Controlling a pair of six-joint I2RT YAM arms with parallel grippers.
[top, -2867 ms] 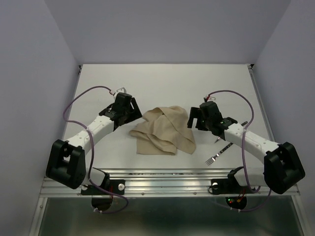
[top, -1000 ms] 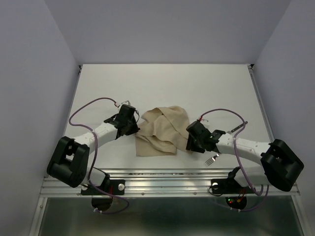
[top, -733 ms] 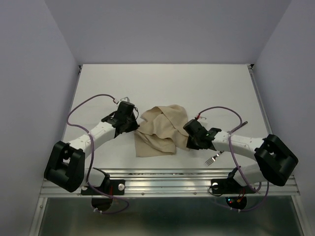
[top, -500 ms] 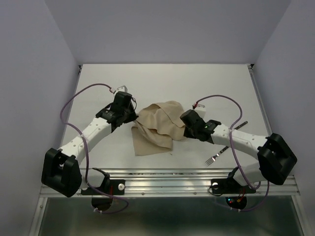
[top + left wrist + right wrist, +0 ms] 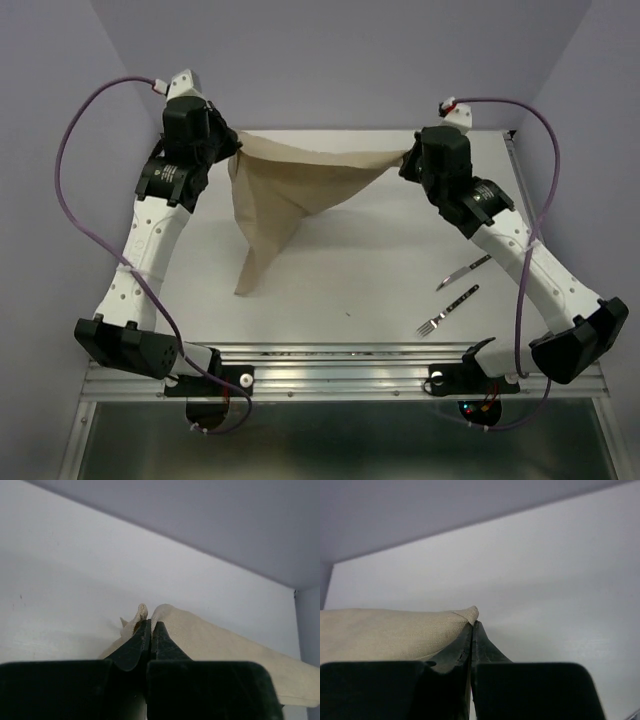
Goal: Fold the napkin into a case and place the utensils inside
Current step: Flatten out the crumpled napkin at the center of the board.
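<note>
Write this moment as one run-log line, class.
left gripper: shut on napkin corner | right gripper: shut on another corner | napkin: stretched between them, hanging above table | fork, knife: on table, right side

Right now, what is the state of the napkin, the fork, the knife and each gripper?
napkin: unfolded, held up in the air, stretched between both grippers, one corner hanging low.
left gripper: shut on one upper corner of the napkin.
right gripper: shut on the other upper corner.
fork: lying flat on the table, not held.
knife: lying flat beside the fork, apart from it, not held.
</note>
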